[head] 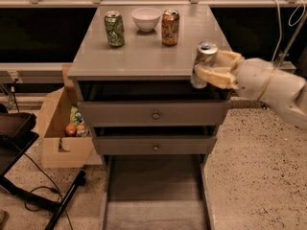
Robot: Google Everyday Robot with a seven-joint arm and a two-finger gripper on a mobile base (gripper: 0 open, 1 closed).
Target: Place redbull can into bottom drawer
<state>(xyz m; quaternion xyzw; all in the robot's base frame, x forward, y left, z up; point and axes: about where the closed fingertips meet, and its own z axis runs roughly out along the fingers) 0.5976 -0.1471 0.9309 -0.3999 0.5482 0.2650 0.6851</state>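
The redbull can is a slim silver can, held upright in my gripper, whose cream fingers are shut around it. The gripper reaches in from the right, level with the cabinet's top right front corner and in front of it. The bottom drawer is pulled out wide at the bottom of the view, a shallow grey tray with low side rails. The can hangs high above the drawer's right side.
A green can, a white bowl and an orange-brown can stand on the cabinet top. Two upper drawers with round knobs are slightly open. A cardboard box with items sits at left, beside a black stand.
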